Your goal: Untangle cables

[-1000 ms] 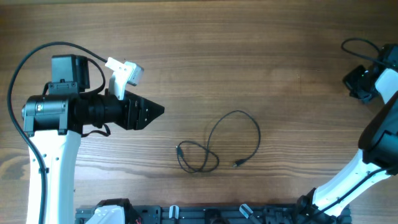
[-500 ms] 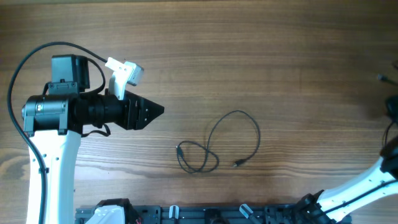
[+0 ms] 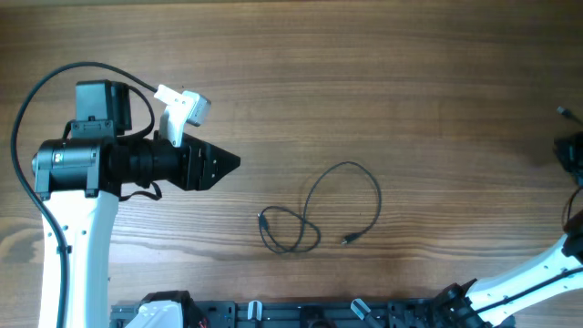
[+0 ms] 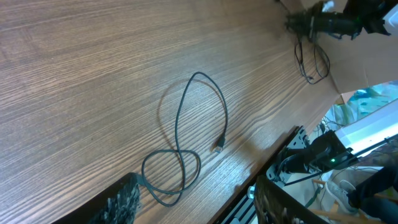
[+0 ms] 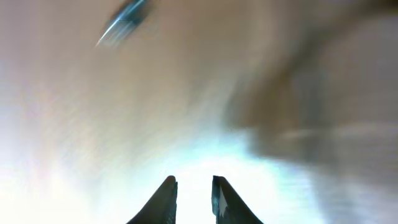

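One thin dark cable (image 3: 378, 196) lies on the wooden table right of centre. It forms a big loop and a small loop that cross, with a tiny plug at each end. It also shows in the left wrist view (image 4: 198, 74). My left gripper (image 3: 226, 163) is open and empty, hovering to the left of the cable; its fingers (image 4: 199, 205) are high above the table. My right gripper (image 3: 569, 150) is at the far right edge, far from this cable. The right wrist view is blurred; its fingers (image 5: 193, 190) stand a narrow gap apart with nothing between them.
The table top (image 3: 364, 73) is bare wood. A black rail with fittings (image 3: 301, 312) runs along the near edge. A second loose thin cable (image 4: 311, 59) with a plug lies at the far right. Clutter lies beyond the table's edge (image 4: 360, 143).
My right arm has swung to the right, from inside the frame to its far right edge. The left arm and the cable right of centre have not moved.
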Action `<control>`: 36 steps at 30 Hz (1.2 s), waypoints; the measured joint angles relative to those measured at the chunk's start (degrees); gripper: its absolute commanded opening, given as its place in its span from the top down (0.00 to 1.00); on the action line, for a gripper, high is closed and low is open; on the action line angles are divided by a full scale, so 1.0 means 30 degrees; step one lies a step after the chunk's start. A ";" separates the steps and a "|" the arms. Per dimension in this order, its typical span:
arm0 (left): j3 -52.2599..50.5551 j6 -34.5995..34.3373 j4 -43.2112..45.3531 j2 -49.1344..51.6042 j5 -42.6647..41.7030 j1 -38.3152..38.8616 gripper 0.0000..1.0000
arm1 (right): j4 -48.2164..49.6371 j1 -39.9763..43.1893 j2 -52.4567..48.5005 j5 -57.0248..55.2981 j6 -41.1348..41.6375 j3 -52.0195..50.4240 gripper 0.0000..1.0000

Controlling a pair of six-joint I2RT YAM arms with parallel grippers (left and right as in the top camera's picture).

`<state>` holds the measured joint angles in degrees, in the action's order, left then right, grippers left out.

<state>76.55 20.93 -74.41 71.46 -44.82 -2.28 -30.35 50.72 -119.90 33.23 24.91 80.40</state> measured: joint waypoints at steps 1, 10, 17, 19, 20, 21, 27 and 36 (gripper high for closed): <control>0.0000 0.0000 0.0000 0.0000 0.0000 0.0000 0.39 | 0.0000 -0.0124 0.0000 0.0823 -0.0291 0.0000 0.73; 0.0000 0.0007 0.0007 0.0000 0.0000 0.0000 0.33 | -0.2018 -0.2433 0.0000 0.2703 -0.2127 0.0007 0.45; 0.0000 0.0000 0.1472 0.0000 0.0160 0.0000 0.30 | -0.5370 -0.6331 -0.0007 0.2980 -0.6251 0.0000 0.23; 0.0000 -0.0007 0.1916 0.0000 0.0379 0.0000 0.27 | -0.6331 -0.7752 -0.0007 0.3636 -0.7533 0.0007 0.20; 0.0000 -0.0073 0.2324 0.0000 0.0743 0.0000 0.26 | -0.7016 -0.8699 -0.0007 0.4014 -0.8415 0.0007 0.20; 0.0000 -0.0197 0.2718 0.0000 0.1195 0.0000 0.24 | -0.7606 -0.9661 -0.0007 0.4364 -0.9231 0.0007 0.19; 0.0000 -0.2025 0.4386 0.0226 0.4503 0.0000 0.07 | -1.0477 -1.4753 -0.0007 0.4546 -1.2611 0.0000 0.17; 0.0000 -0.4204 0.3927 0.1727 0.6375 0.0000 0.06 | -1.1111 -2.1325 -0.0007 0.0423 -1.2356 0.0000 0.16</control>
<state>76.55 8.32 -62.63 76.64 -25.69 -2.28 -63.68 -13.26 -119.92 34.50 -12.16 80.40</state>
